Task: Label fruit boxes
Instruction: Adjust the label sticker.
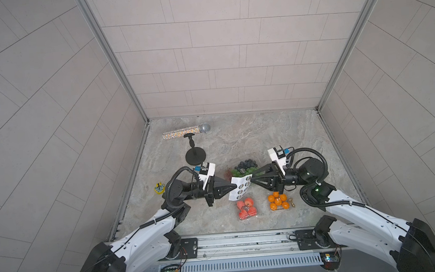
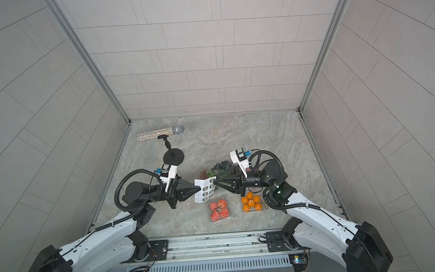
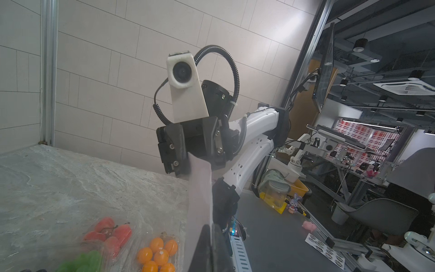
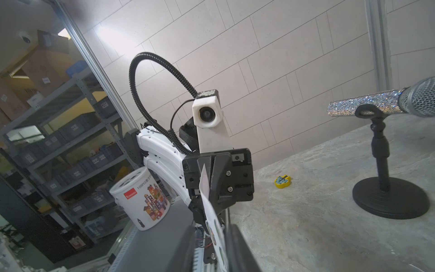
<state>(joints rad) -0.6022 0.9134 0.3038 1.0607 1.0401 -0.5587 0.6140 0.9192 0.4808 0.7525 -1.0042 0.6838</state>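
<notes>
Bench: grey, stone-patterned bench inside a tiled enclosure; it carries every item below.
Red-fruit box: small clear plastic clamshell box of red fruit, lying flat near the front edge, nearer than the sheet.
Orange box: small clear plastic clamshell box of oranges, beside the red-fruit box on the robot's right and apart from it.
Sticker sheet: white paper sheet of round printed stickers, held in the air between the two grippers.
Left gripper: black left gripper; its fingers are pressed together on the sheet's left edge.
Right gripper: black right gripper at the sheet's far right corner. Its fingers stand slightly parted with the paper between them; contact cannot be told.
Yellow piece: small yellow object at the bench's left side, well apart from the boxes.
Grape box: large clear plastic clamshell box of green grapes and blueberries, behind the sheet and partly hidden by it.
Stand: black round-based microphone stand, upright, farther back on the left.
Microphone: glitter-covered microphone with a silver mesh head, horizontal, resting in the stand's top clip and nearest the back wall.
</notes>
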